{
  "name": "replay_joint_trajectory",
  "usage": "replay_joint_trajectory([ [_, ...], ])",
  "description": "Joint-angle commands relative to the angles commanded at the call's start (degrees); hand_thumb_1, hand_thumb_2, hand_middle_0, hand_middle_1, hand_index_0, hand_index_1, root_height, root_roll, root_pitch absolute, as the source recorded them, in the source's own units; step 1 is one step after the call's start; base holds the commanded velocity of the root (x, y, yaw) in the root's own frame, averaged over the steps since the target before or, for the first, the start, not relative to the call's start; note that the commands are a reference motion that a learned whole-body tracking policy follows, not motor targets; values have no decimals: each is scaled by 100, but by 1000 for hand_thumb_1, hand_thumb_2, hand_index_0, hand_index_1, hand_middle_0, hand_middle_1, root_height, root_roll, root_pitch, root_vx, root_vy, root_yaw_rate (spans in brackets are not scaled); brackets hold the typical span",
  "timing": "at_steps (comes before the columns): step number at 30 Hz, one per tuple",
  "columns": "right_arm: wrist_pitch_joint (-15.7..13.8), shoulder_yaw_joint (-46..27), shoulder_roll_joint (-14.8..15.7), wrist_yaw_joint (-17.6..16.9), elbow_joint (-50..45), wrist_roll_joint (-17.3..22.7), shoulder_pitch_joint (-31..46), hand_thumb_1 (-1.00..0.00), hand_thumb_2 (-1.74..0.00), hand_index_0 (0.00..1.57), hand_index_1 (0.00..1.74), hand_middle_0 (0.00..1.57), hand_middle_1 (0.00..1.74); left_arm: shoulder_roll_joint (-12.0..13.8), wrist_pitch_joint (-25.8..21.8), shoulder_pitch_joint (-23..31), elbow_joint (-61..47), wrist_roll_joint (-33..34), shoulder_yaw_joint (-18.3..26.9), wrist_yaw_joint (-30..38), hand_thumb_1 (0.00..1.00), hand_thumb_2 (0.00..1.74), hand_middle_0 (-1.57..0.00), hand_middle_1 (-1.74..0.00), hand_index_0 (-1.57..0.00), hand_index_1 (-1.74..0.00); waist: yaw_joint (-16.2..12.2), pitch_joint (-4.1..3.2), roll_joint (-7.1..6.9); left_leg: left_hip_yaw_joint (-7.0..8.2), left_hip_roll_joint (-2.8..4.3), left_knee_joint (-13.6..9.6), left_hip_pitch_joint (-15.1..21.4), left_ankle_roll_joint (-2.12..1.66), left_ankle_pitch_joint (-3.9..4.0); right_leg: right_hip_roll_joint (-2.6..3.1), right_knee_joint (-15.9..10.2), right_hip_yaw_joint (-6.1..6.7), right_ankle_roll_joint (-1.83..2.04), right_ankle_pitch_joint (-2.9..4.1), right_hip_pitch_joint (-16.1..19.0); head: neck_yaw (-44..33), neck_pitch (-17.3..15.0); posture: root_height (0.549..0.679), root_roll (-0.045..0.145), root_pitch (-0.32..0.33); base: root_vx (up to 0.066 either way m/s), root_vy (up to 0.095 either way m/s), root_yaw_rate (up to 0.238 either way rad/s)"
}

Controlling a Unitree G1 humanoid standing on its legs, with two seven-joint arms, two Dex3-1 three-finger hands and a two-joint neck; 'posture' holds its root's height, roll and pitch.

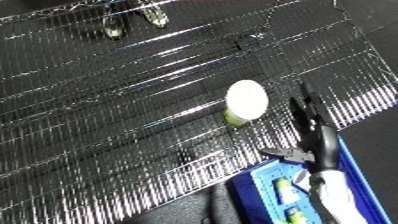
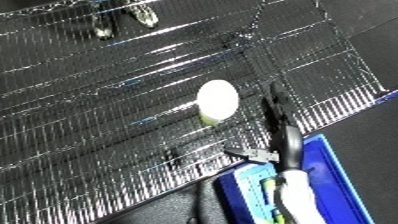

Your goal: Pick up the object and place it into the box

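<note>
A round object [image 1: 246, 100] with a white top and a yellow-green side lies on the shiny, grid-lined silver table [image 1: 107, 115]. My right hand [image 1: 320, 142] comes in from the lower right, just to the right of the object and apart from it. Its fingers [image 1: 306, 112] are straight and point up the table, the thumb [image 1: 282, 154] sticks out to the left, and it holds nothing. The blue bin [image 2: 333, 165] stands at the lower right, partly under my white forearm [image 1: 333, 192]. My left hand does not show.
Yellow-green items [image 1: 282, 187] lie inside the bin. A person's two shoes show at the table's far edge. The table's right edge [image 1: 378, 112] runs diagonally, with dark floor [image 1: 373, 20] beyond it.
</note>
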Motion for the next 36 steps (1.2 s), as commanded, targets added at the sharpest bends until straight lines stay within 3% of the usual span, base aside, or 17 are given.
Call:
replay_joint_trajectory([
  [8,-5,131,-72,105,423,142,-493,0,0,0,0,0,0,31,9,-215,65,40,-63,79,1000,1740,-1570,-1740,-1570,-1740,124,0,37,-28,-18,-8,-205,11,18,-25,51,-52,16,47,-222,53,247,638,65,96,-27,-15,63],
  [17,-116,346,-212,208,1075,270,-1028,0,0,0,0,0,0,105,34,-471,99,-58,-180,230,1000,1740,-1570,-1740,-1570,-1740,212,0,114,-61,-55,60,-388,36,-10,-56,157,-78,26,50,-434,216,469,634,62,114,-19,5,49],
  [19,-112,418,-257,230,1245,282,-1185,-150,-261,235,261,235,261,119,27,-524,106,-100,-213,263,1000,1740,-1570,-1740,-1570,-1740,233,0,139,-68,-65,78,-432,46,-23,-61,191,-78,21,40,-493,264,506,633,61,119,-13,15,28],
  [21,-113,468,-279,227,1349,276,-1280,-250,-435,393,435,393,435,121,32,-555,111,-123,-236,280,1000,1740,-1570,-1740,-1570,-1740,248,0,153,-71,-71,89,-455,51,-30,-64,205,-76,16,35,-519,316,522,632,62,121,-9,15,30],
  [22,-113,468,-279,227,1349,276,-1280,-250,-435,393,435,393,435,121,32,-555,111,-123,-236,280,1000,1740,-1570,-1740,-1570,-1740,248,0,153,-71,-71,89,-455,51,-30,-64,205,-76,16,35,-519,316,522,632,62,121,-10,14,34],
  [23,-114,520,-297,200,1456,273,-1377,-350,-609,549,609,549,609,126,39,-586,111,-147,-266,298,1000,1740,-1570,-1740,-1570,-1740,264,0,169,-76,-78,96,-475,57,-34,-65,220,-76,11,30,-544,359,584,632,62,123,-16,10,45],
  [27,-129,596,-320,133,1629,303,-1528,-550,-957,864,957,864,957,139,19,-623,108,-192,-316,329,1000,1740,-1570,-1740,-1570,-1740,290,0,202,-88,-94,94,-511,70,-37,-64,253,-82,0,15,-598,397,648,631,61,129,-22,7,33],
  [36,-122,667,-350,-13,1820,284,-1692,-550,-957,864,957,864,957,158,-15,-655,94,-265,-347,309,1000,1740,-1570,-1740,-1570,-1740,309,0,220,-93,-123,22,-464,82,-27,-38,229,-100,-28,-2,-576,520,721,632,61,131,-29,9,7],
])
